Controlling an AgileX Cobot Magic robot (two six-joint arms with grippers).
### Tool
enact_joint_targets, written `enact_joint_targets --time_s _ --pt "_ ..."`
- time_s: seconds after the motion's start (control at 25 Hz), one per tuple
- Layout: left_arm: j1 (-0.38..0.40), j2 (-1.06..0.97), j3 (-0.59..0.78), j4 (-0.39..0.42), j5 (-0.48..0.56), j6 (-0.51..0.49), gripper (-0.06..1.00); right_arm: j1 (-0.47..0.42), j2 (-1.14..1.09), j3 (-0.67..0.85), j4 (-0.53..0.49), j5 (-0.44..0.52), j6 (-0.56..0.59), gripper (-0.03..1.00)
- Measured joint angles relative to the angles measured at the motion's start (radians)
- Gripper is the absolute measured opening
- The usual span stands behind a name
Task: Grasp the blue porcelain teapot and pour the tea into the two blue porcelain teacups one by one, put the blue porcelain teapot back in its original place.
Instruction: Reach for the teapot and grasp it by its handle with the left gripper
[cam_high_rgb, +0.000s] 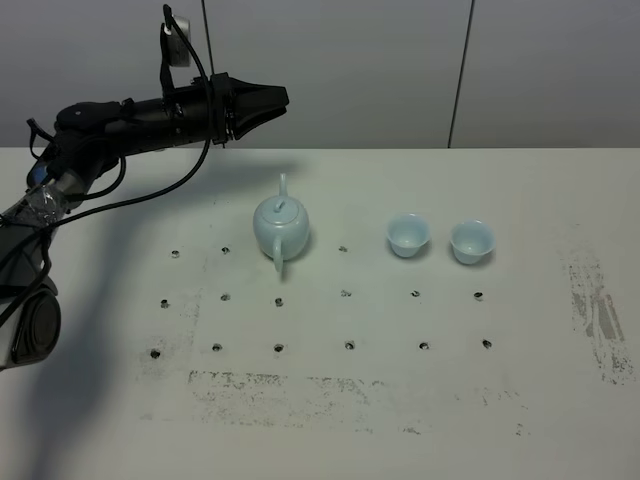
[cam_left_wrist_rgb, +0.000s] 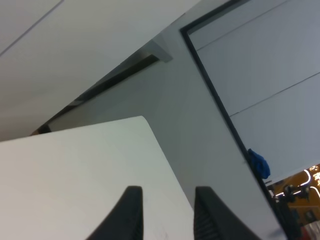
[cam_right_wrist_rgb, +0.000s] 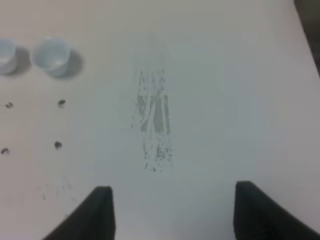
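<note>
The blue porcelain teapot (cam_high_rgb: 280, 226) stands upright on the white table (cam_high_rgb: 100, 420), lid on, handle toward the front and spout toward the back. The two blue porcelain teacups (cam_high_rgb: 408, 234) (cam_high_rgb: 471, 241) stand side by side to its right. My left gripper (cam_high_rgb: 275, 100) is raised high above the table, behind and a little left of the teapot, open and empty. In the left wrist view it (cam_left_wrist_rgb: 167, 192) faces the table's far edge and the wall. My right gripper (cam_right_wrist_rgb: 172, 187) is open and empty over the table's right side. It is out of the exterior view. One cup (cam_right_wrist_rgb: 51, 55) and part of the other (cam_right_wrist_rgb: 4, 50) show in the right wrist view.
Rows of small dark holes (cam_high_rgb: 345, 293) dot the table in front of the teapot and cups. A scuffed grey patch (cam_high_rgb: 600, 320) marks the right side and also shows in the right wrist view (cam_right_wrist_rgb: 152, 125). A grey panelled wall (cam_high_rgb: 400, 70) stands behind the table.
</note>
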Motion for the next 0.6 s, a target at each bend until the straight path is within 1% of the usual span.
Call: enact_joint_targets --time_s 0.2,0.36,0.52,0.6 --pt "0.000 0.000 0.000 0.000 -0.001 0.024 0.31 0.000 -0.255 0.038 0.000 0.078 0.000 0.52" --pt "0.000 0.000 0.000 -0.001 -0.001 0.030 0.31 0.000 -0.370 0.102 0.007 0.100 0.000 0.52" --pt "0.000 0.000 0.000 -0.001 -0.001 0.031 0.31 0.000 -0.459 0.189 0.034 0.100 0.000 0.52" --pt "0.000 0.000 0.000 -0.001 -0.001 0.031 0.31 0.000 -0.493 0.200 0.041 0.102 0.000 0.51"
